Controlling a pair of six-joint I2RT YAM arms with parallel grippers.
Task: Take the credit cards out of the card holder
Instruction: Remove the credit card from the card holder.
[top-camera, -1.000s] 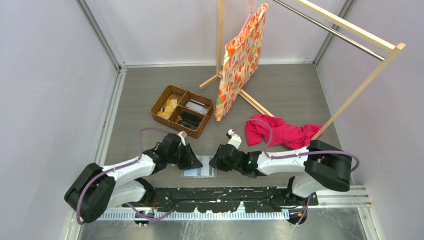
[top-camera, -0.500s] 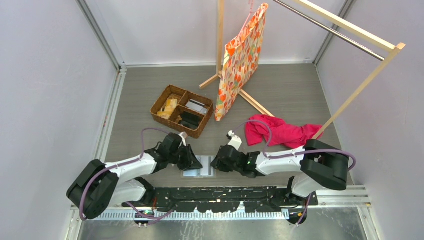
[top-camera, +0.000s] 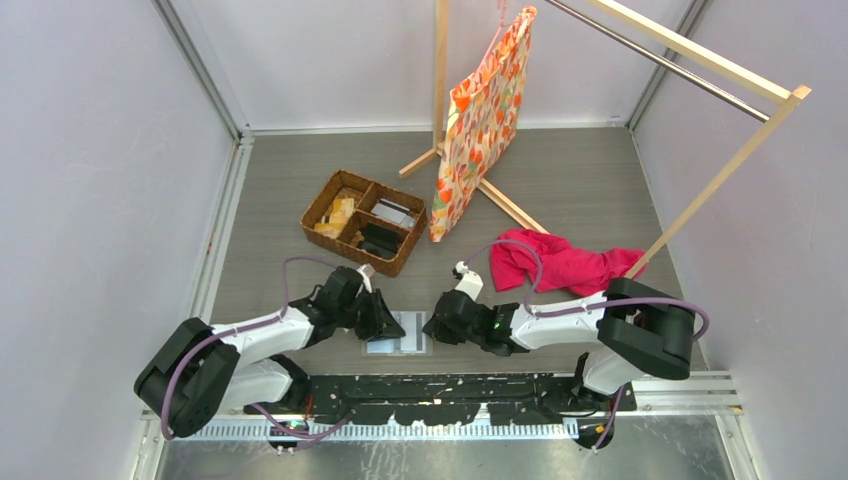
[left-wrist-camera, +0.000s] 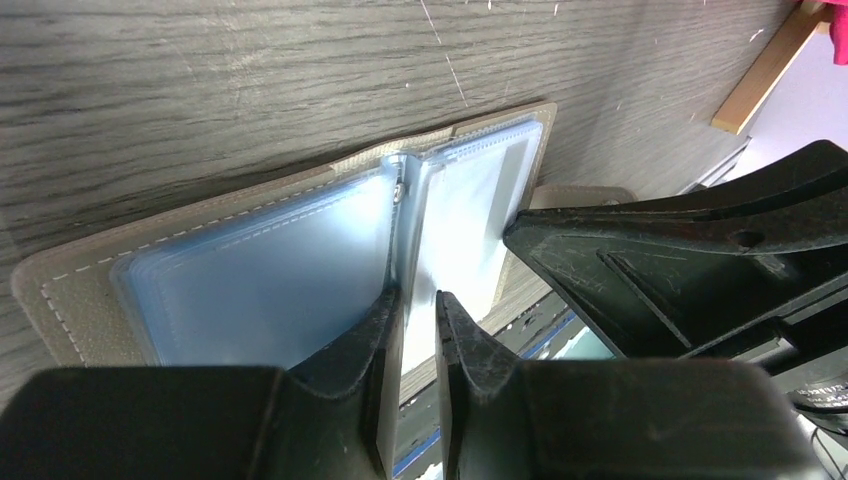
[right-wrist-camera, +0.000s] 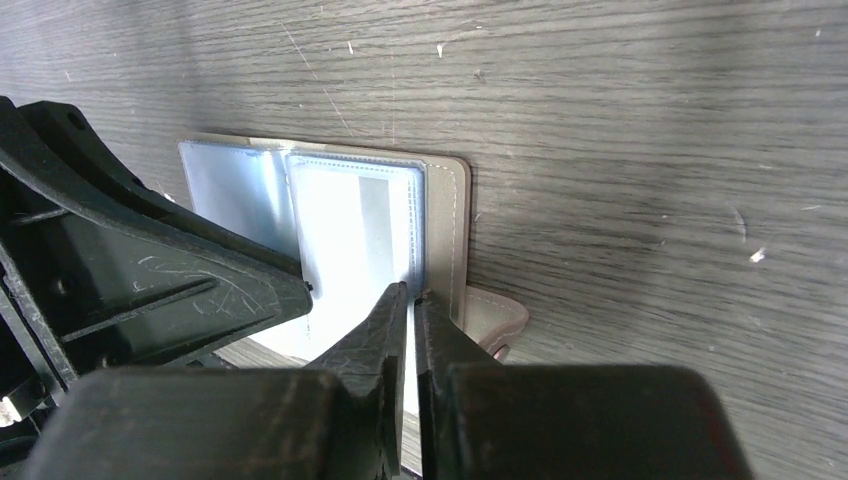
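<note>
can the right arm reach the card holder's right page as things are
Probably yes: the right gripper sits at the open holder, by its right page's near edge, nothing between. The left gripper pinches a leaf at the fold, clear of it.

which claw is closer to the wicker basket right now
Left. The left claw is at the middle fold of the card holder, just nearward of the wicker basket; the right claw is at the holder's right edge, farther from the basket.

No text, brand, number or sign is legible anywhere; the card holder (left-wrist-camera: 250, 280) shows only glare.
</note>
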